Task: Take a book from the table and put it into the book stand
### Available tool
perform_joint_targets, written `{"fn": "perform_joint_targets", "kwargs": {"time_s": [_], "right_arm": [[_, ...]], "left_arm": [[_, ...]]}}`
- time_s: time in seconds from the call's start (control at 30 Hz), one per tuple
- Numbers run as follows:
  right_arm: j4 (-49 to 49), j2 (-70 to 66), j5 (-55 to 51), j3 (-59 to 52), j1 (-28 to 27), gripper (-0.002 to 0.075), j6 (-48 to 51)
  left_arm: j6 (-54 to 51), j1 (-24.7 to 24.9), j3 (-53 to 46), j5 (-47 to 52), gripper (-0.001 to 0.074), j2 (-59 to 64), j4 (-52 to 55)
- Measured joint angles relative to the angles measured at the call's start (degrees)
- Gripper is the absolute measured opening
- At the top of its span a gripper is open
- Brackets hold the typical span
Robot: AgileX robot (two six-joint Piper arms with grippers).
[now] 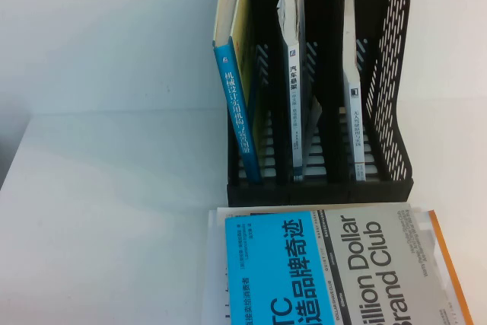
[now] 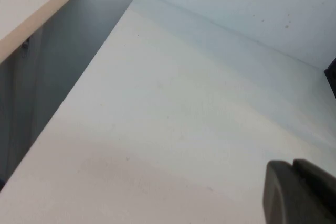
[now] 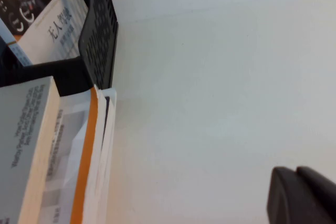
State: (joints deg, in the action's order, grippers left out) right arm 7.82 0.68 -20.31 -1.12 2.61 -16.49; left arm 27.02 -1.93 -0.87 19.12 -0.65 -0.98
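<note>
Lying flat on the white surface (image 1: 106,188) at about 6 o'clock in the high view, the book (image 1: 335,272) is showing its blue and grey cover, on top of a pile with an orange-edged book (image 1: 447,264) under it. Just past it, toward 12 o'clock, the black book stand (image 1: 384,74) is standing upright and holding a blue-spined book (image 1: 237,112), a middle book (image 1: 295,104) and a white book (image 1: 354,112), one in each slot. No gripper is showing in this view.

Looking from the left wrist, the left gripper (image 2: 302,192) is hanging over bare surface; it is clenched on nothing.

Looking from the right wrist, the right gripper (image 3: 302,195) is hanging over bare surface near the pile's edge and the stand's corner; it is clenched on nothing too.
</note>
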Motion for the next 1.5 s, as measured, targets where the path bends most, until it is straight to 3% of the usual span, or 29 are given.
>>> {"fn": "perform_joint_targets", "kwargs": {"time_s": [1.03,1.3,1.5], "right_arm": [[1.1,0.0,-0.1,0.0,0.0,-0.0003,0.0],[1.2,0.0,2.4,-0.4,0.0,-0.0003,0.0],[1.5,0.0,8.2,-0.4,0.0,-0.0004,0.0]], "left_arm": [[-7.2,0.0,-0.2,-2.8,-0.0004,0.0,4.5],[-7.3,0.0,-0.3,-3.4,-0.0004,0.0,2.2],[-7.3,0.0,-0.3,-10.0,-0.0004,0.0,-2.9]]}}
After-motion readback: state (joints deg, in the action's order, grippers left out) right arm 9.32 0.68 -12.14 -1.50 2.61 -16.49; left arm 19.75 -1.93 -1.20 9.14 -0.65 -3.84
